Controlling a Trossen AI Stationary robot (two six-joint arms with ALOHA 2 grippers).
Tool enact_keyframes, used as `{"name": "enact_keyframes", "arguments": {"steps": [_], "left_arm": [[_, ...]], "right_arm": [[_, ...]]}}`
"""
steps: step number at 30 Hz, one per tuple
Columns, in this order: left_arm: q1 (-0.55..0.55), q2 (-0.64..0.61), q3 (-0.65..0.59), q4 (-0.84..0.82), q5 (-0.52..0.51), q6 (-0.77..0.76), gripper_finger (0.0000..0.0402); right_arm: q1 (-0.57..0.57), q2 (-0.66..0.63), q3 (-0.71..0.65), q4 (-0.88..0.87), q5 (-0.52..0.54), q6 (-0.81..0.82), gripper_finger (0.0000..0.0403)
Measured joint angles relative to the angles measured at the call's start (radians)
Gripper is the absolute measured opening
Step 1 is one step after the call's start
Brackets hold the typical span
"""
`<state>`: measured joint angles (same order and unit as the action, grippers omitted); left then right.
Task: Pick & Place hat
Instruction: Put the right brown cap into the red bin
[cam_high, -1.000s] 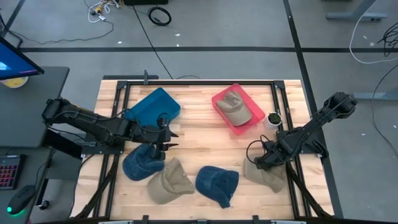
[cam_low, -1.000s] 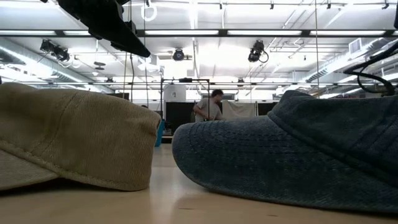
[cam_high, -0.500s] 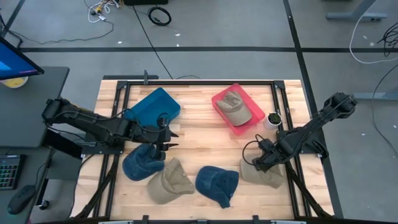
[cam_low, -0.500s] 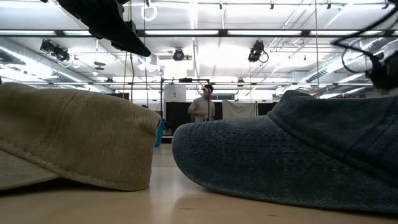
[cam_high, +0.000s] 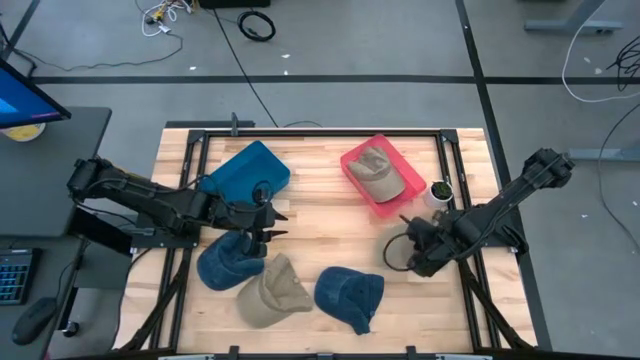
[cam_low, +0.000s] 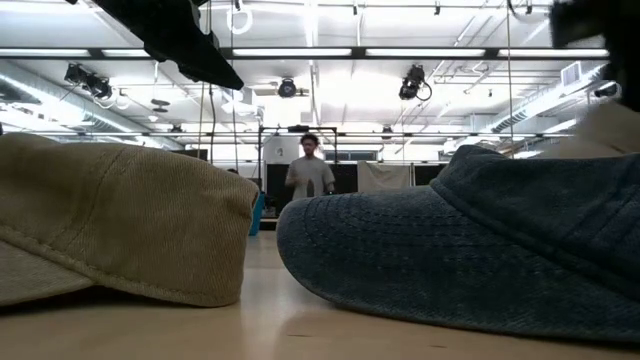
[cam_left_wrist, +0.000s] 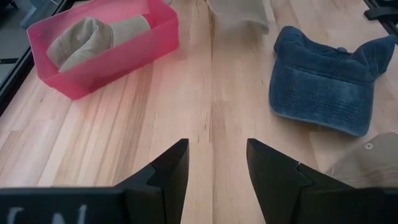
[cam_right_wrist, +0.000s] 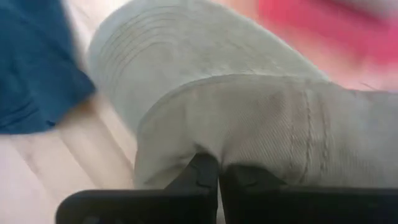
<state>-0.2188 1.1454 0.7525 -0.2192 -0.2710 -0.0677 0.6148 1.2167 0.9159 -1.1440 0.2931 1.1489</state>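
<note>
My right gripper (cam_high: 418, 250) is over the table's right half, shut on a tan hat (cam_right_wrist: 249, 106) that fills the right wrist view. This hat also shows in the left wrist view (cam_left_wrist: 239, 12) and at the low view's right edge (cam_low: 610, 125). In the high view the arm hides most of it. My left gripper (cam_high: 266, 222) hangs open over the table's left half, just beyond a blue hat (cam_high: 228, 262). A pink bin (cam_high: 362, 188) holds another tan hat (cam_high: 378, 170). My right gripper pinches the tan hat between its two shut fingers at an edge of the fabric (cam_right_wrist: 211, 152). One layer or several, I cannot tell. The hat bulges out beyond the fingertips and appears lifted off the table.
A second tan hat (cam_high: 272, 292) and a second blue hat (cam_high: 350, 295) lie near the table's near edge. A blue bin (cam_high: 248, 170) sits far left and a small cup (cam_high: 438, 192) beside the pink bin. A person (cam_low: 308, 175) stands in the room behind.
My right gripper has moved toward the table's left and far side, carrying the tan hat. The hat lay spread near the table's near right corner and has been raised off the wood. The person in the background has walked left.
</note>
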Motion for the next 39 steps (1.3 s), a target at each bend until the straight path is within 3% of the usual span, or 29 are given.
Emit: {"name": "enact_keyframes", "arguments": {"steps": [4,9,14,18,25,28,32,37,39], "left_arm": [[0.000,0.000,0.000,0.000,0.000,0.000,0.0165],[0.000,0.000,0.000,0.000,0.000,0.000,0.0165],[0.000,0.000,0.000,0.000,0.000,0.000,0.0165],[0.000,0.000,0.000,0.008,0.000,0.000,0.0165],[0.000,0.000,0.000,0.029,0.000,0.001,0.0165],[0.000,0.000,0.000,0.029,0.000,0.000,0.0165],[0.000,0.000,0.000,0.029,0.000,0.000,0.0165],[0.000,0.000,0.000,0.029,0.000,0.001,0.0165],[0.000,0.000,0.000,0.029,0.000,0.001,0.0165]], "right_arm": [[0.000,0.000,0.087,0.010,0.114,-0.429,0.0000],[-0.007,0.000,0.170,-0.042,0.267,-1.148,0.0000],[-0.132,-0.001,0.224,-0.226,0.428,-1.385,0.0000],[-0.254,-0.003,0.237,-0.300,0.436,-1.786,0.0000],[-0.517,-0.004,0.237,-0.187,0.495,-2.321,0.0000],[-0.611,-0.004,0.207,-0.058,0.501,-2.565,0.0000],[-0.711,-0.004,0.126,0.142,0.486,-2.761,0.0000],[-0.775,-0.003,-0.003,0.336,0.325,-2.847,0.0000],[-0.785,-0.003,-0.064,0.439,0.310,-2.886,0.0000]]}}
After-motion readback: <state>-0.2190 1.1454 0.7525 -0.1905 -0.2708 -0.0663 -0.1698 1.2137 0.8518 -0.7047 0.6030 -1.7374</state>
